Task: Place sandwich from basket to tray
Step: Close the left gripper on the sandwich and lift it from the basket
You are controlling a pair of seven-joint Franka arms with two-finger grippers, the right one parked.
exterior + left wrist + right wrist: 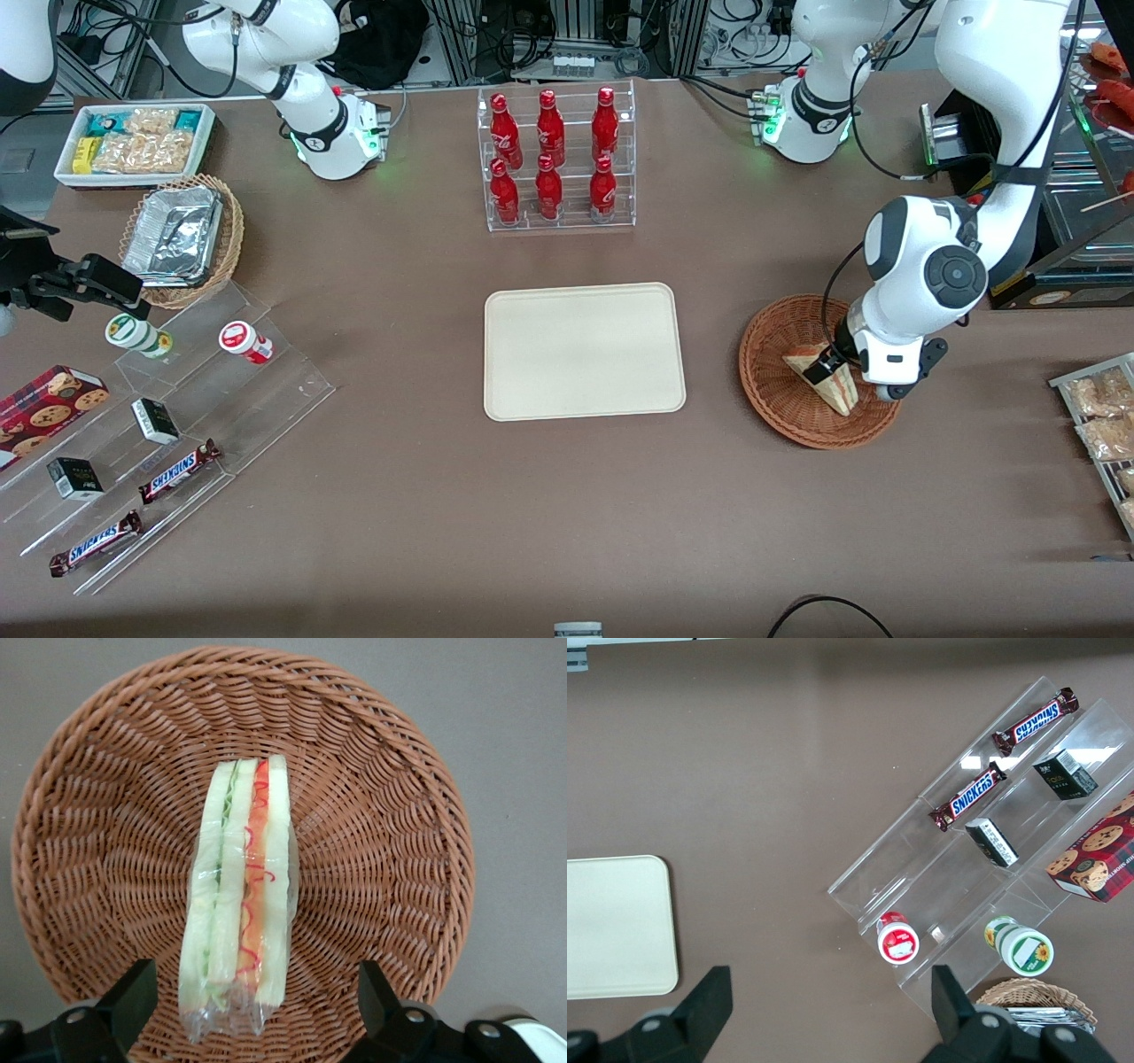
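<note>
Here the left gripper (248, 1014) hangs low over the reddish-brown wicker basket (771, 354); its fingers (133, 992) stand spread above the wrapped triangular sandwich (239, 904), not yet pressing it; the sandwich lies in the basket on its edge, layers showing. I judge the grasp step is in hand; next the fingers must come down and close on the bread faces gently, then lift and carry it to the cream tray (585, 350), which lies on the table beside the basket.

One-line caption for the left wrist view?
Open gripper above a plastic-wrapped triangular white-bread sandwich lying in the round reddish-brown wicker basket.
</note>
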